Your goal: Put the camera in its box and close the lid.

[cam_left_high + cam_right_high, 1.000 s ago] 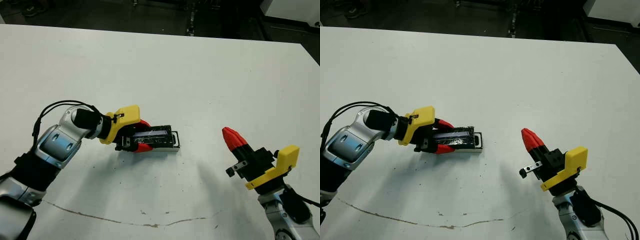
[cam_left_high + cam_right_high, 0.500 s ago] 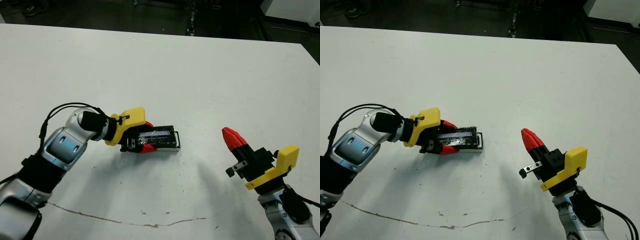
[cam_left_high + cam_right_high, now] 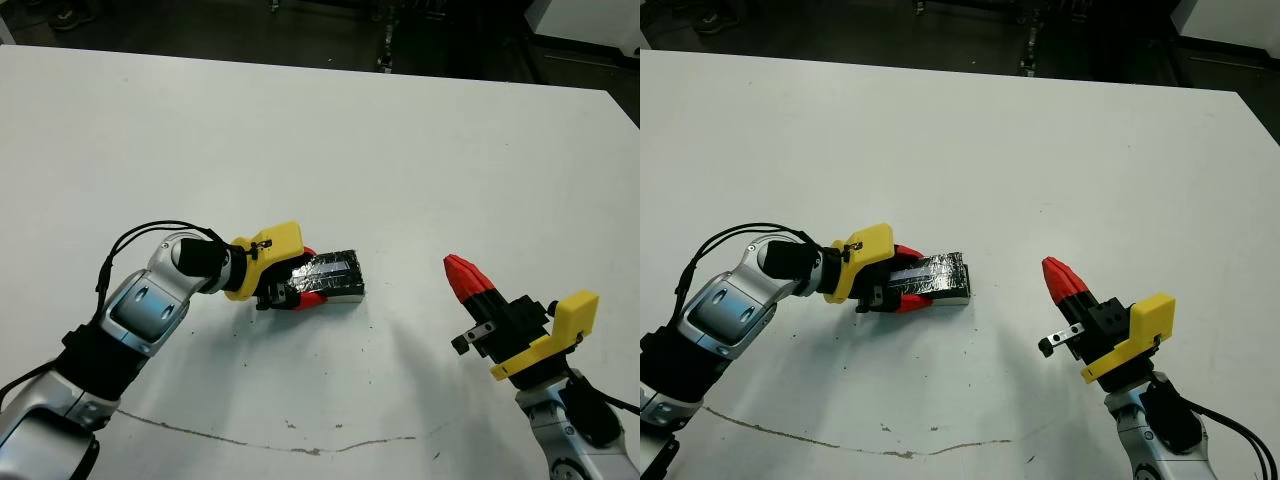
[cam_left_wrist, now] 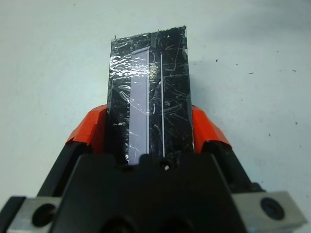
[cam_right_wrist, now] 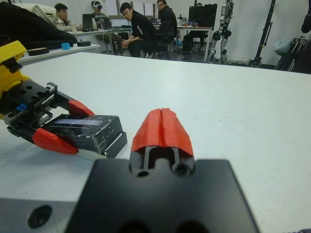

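Now our left gripper (image 3: 300,290) clamps the lid (image 3: 330,270) on the box (image 3: 952,295), right gripper (image 3: 1061,279) closed nearby; releasing unevenly could shift it.

Left arm reaches low across to the middle, its left gripper (image 3: 300,287) with fingers (image 4: 208,130) spread apart; right gripper (image 3: 462,273) raised, fingers pressed together, pointing forward-left.

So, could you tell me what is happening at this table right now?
The left gripper has its fingers on either side of the lid, which sits on the box on the white table. The camera is not visible. The right gripper hovers apart, fingers together, holding nothing.
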Motion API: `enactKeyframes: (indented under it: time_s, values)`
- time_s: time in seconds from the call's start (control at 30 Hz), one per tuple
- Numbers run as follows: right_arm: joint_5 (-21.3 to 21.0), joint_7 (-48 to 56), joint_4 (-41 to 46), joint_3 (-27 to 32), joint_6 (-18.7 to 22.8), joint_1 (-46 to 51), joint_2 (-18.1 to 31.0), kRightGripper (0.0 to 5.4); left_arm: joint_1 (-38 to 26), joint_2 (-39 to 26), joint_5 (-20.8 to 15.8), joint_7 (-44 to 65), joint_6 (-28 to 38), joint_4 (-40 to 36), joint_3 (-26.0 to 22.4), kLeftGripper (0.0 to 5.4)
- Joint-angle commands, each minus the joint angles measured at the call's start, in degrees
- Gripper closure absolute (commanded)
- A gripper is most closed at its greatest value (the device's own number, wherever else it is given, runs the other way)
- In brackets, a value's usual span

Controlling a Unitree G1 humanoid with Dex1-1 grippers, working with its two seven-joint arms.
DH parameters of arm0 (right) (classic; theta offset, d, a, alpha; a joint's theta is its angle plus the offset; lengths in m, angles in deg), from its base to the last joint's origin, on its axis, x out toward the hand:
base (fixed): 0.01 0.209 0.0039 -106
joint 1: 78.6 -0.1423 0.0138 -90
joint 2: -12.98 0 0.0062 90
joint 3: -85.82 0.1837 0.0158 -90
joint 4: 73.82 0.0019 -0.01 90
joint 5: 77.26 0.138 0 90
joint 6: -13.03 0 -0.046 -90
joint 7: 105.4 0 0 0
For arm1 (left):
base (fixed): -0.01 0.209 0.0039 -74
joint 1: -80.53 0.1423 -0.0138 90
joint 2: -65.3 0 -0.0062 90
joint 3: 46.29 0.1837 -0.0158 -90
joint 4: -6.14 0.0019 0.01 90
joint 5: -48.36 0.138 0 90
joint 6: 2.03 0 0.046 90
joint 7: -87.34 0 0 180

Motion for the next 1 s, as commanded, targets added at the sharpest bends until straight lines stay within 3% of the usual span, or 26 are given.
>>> enactKeyframes:
  time_s: [0.03, 0.6, 0.8, 1.0]
  values:
    - [-0.2, 0.1, -0.3, 0.3, -0.2, 0.8, 0.8, 5.40, 3.1, 5.0, -0.6, 1.5, -0.8, 1.9, 5.6, 2.28]
    - [-0.3, -0.1, 0.0, 0.2, -0.2, 1.0, 0.8, 5.40, -1.5, 8.7, 0.4, 7.1, 6.2, 11.3, 9.0, 2.28]
    - [-0.4, 0.0, 0.2, 0.2, 0.0, 0.9, 0.9, 5.40, -3.2, 9.9, 3.0, 5.6, 2.9, 11.9, 10.8, 2.28]
    - [0.1, 0.2, 0.2, 0.4, 0.3, 0.9, 1.0, 5.40, -2.9, 9.9, 7.6, 3.0, 6.4, 10.6, 12.1, 1.34]
